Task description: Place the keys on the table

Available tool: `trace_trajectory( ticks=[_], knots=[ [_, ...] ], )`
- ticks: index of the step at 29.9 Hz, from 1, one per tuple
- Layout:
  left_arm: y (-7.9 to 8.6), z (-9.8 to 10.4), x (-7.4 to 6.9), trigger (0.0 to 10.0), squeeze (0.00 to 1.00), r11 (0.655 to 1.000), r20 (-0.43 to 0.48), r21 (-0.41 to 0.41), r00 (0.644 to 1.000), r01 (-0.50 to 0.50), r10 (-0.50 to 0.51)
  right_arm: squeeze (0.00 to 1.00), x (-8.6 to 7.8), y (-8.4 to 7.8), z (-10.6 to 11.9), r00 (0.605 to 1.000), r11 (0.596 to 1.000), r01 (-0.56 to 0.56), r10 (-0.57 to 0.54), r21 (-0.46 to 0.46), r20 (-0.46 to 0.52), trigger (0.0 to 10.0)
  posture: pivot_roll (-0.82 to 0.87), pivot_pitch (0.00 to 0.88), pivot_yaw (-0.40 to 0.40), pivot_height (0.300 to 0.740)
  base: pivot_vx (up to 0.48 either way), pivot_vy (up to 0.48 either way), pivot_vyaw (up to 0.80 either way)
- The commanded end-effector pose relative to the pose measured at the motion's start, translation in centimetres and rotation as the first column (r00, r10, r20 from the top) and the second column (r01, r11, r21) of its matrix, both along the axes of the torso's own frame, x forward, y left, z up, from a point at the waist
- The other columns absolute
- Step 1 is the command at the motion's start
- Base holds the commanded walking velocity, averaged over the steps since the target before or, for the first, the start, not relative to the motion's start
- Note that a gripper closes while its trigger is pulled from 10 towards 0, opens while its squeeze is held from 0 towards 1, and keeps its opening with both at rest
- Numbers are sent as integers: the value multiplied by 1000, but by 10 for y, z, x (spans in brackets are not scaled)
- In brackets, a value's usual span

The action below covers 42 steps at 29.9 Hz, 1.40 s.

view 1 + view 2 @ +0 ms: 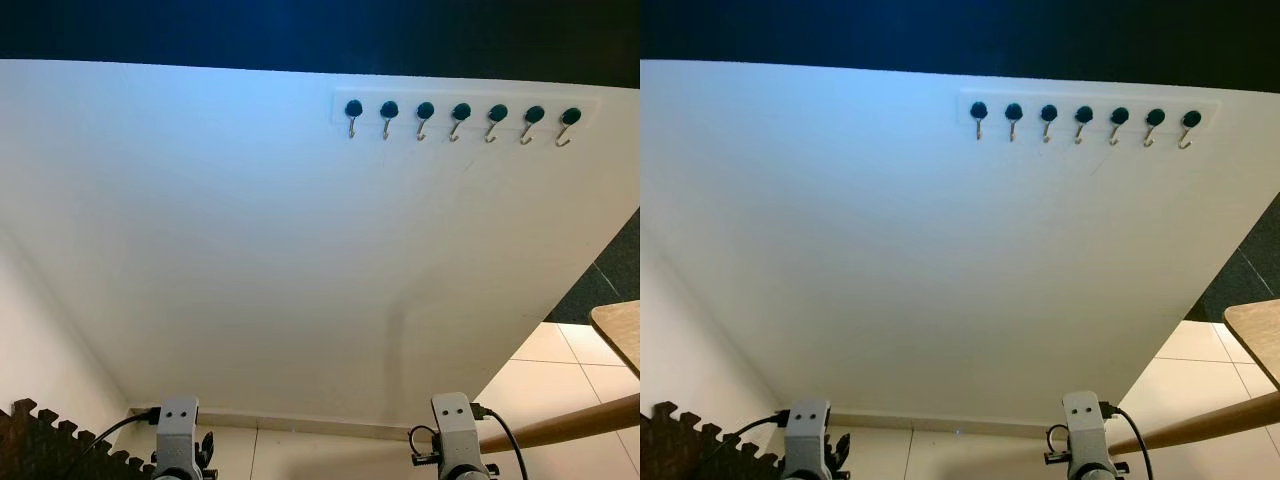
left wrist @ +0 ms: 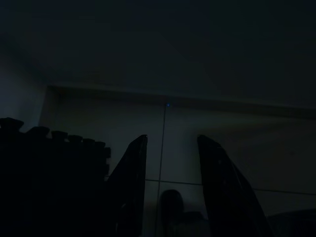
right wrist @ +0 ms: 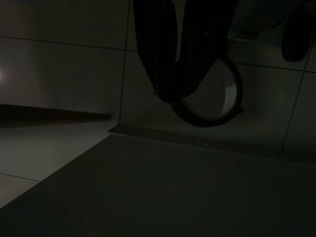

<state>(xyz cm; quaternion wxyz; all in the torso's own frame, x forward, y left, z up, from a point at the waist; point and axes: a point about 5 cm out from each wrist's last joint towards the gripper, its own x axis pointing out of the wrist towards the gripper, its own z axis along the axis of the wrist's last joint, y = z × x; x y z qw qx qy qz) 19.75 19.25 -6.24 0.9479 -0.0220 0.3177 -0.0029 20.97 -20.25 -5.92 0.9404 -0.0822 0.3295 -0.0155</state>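
Two fingers of my right gripper clench a ring hanging just below; my left gripper hangs released.

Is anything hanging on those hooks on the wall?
No. All seven hooks on the white wall hang bare in the left eye view, with no keys or anything else on them.

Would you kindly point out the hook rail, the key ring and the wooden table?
hook rail [image 1: 461, 112]: left eye view, middle hook's knob.
key ring [image 3: 232, 89]: right wrist view, ring's right rim.
wooden table [image 1: 622, 328]: left eye view, tabletop corner.
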Motion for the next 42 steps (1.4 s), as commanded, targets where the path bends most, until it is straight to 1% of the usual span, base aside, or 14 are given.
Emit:
trace_trajectory(
  ticks=[1, 7, 24, 34, 42],
  knots=[
    [-4, -3, -3, 10000, 0, 1000, -13, -17, 1000, 0, 0, 0, -2, 1, -1, 1000, 1000, 7, -7, 7, -5, 10000, 17, 47, -4, 740, -244, 0, 0],
    [-7, -3, -3, 10000, 0, 999, -6, -37, 1000, 13, -13, 0, -2, 3, -2, 1000, 1000, 4, -4, 16, -1, 10000, 19, 45, -3, 740, -246, 0, 0],
    [-6, -3, -2, 10000, 0, 999, -3, -39, 1000, 11, -11, 0, -1, 5, -1, 1000, 1000, 5, -5, 29, 6, 10000, 20, 47, -5, 740, -277, 0, 0],
    [-2, 0, -1, 10000, 0, 999, 15, -34, 1000, 9, -9, 0, -3, 9, -3, 1000, 999, -2, 2, 38, 0, 10000, 33, 72, -14, 740, -306, 0, 0],
    [-4, 1, -5, 10000, 0, 1000, 37, -27, 999, 15, -14, 0, -5, 12, -5, 1000, 999, -21, 22, 43, -14, 10000, 60, 91, -22, 740, -286, 0, 0]
  ],
)
